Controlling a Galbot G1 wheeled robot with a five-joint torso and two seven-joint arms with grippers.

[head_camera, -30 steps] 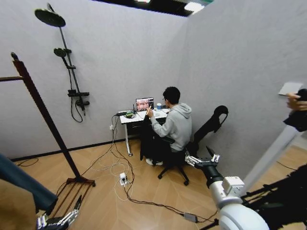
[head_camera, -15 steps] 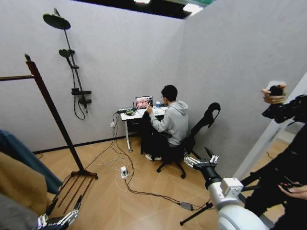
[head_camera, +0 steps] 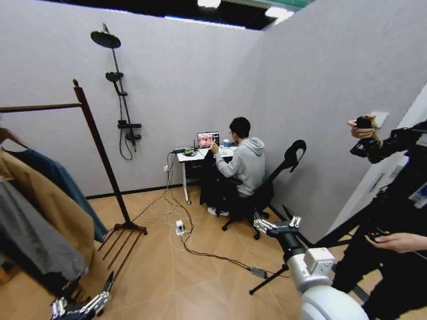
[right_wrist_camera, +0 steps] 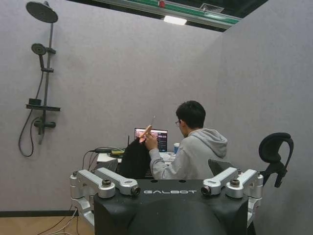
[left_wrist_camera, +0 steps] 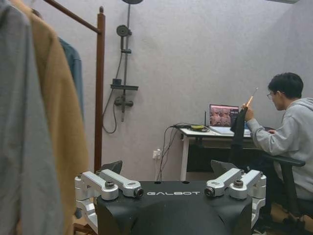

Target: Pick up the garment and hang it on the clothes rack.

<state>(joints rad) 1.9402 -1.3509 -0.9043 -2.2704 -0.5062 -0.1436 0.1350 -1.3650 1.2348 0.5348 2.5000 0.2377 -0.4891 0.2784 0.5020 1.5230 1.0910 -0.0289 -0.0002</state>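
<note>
The soft, light teal top (head_camera: 63, 183) is best being taken by its wooden hanger; both grippers (left_wrist_camera: 171, 188) (right_wrist_camera: 166, 188) are being held wide, empty.

The clothes rack (head_camera: 100, 157) stands at ten o'clock, with the garment (head_camera: 60, 183) hanging on its bar behind a coat (head_camera: 47, 207) and a jacket (head_camera: 30, 243). A shower fixture (head_camera: 120, 93) is on the wall at eleven o'clock, a desk (head_camera: 193, 157) at twelve.
</note>
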